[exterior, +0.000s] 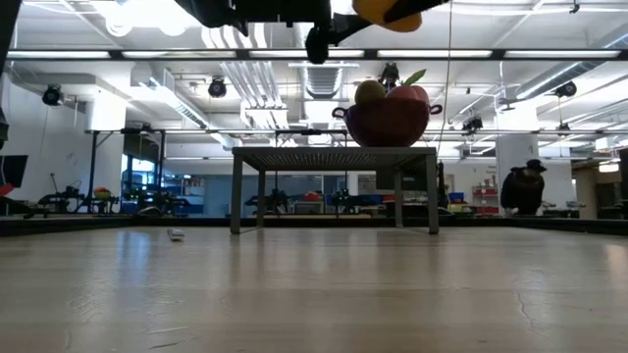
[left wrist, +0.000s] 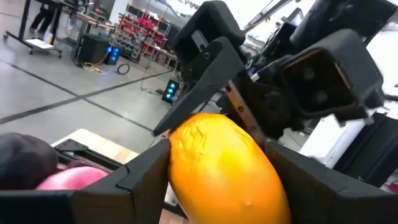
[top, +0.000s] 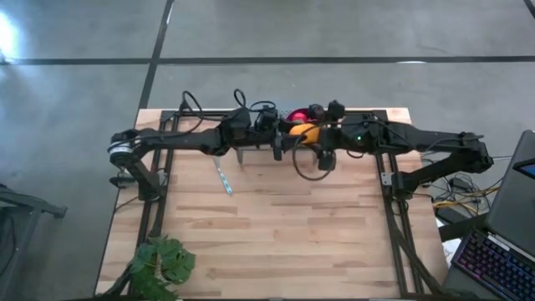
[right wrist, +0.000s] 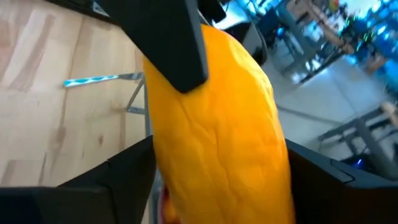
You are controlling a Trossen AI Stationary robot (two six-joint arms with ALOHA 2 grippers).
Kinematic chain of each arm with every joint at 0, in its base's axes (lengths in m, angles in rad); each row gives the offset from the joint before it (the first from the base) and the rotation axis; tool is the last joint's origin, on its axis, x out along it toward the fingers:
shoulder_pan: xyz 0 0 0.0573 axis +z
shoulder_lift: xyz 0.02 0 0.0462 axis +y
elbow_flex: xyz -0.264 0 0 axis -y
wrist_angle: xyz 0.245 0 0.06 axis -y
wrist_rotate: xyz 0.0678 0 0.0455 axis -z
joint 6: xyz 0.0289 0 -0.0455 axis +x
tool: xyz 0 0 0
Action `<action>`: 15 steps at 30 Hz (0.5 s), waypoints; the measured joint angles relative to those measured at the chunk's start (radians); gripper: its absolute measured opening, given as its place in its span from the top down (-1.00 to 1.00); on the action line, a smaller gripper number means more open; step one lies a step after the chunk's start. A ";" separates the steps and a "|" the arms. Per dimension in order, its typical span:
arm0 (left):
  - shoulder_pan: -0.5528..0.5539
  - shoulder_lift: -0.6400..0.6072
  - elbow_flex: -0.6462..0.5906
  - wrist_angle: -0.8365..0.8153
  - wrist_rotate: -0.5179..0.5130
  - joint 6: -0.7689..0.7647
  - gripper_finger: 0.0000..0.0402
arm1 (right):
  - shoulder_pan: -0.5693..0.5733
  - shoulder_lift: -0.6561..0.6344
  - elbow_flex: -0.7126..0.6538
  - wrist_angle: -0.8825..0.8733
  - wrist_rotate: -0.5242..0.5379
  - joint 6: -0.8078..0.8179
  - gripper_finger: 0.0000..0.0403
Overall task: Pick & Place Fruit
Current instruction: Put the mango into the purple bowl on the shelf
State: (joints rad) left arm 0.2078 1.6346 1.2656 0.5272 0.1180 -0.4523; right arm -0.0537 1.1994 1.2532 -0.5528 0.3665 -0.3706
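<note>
orange fruit (top: pixel 304 132): held aloft between both sets of jaws, above the worktop (top: pixel 276 217). left gripper (top: pixel 282 134) and right gripper (top: pixel 322 135) each clasp it from opposite sides.

Robotics lab or workshop: behind the wooden table (top: pixel 276 226), exposed ceiling ducts (exterior: pixel 245 83), metal workbench (exterior: pixel 334 157), stocked shelving (left wrist: pixel 146 31), concrete floor (top: pixel 75 109).
</note>
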 joint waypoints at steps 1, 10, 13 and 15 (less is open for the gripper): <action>0.002 -0.001 0.009 -0.016 -0.001 0.006 -0.26 | 0.000 0.000 0.020 -0.034 0.000 0.018 -0.48; 0.010 -0.001 0.134 -0.245 -0.044 0.109 -0.26 | 0.002 -0.002 0.197 -0.362 0.000 0.207 -0.72; 0.014 -0.001 0.214 -0.408 -0.078 0.165 -0.26 | 0.002 -0.006 0.225 -0.476 0.000 0.279 -0.73; 0.014 -0.001 0.267 -0.515 -0.116 0.207 -0.26 | 0.002 -0.017 0.228 -0.520 0.000 0.317 -0.72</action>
State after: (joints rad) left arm 0.2218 1.6338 1.5329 0.0126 0.0023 -0.2457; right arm -0.0521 1.1824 1.4811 -1.0727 0.3665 -0.0534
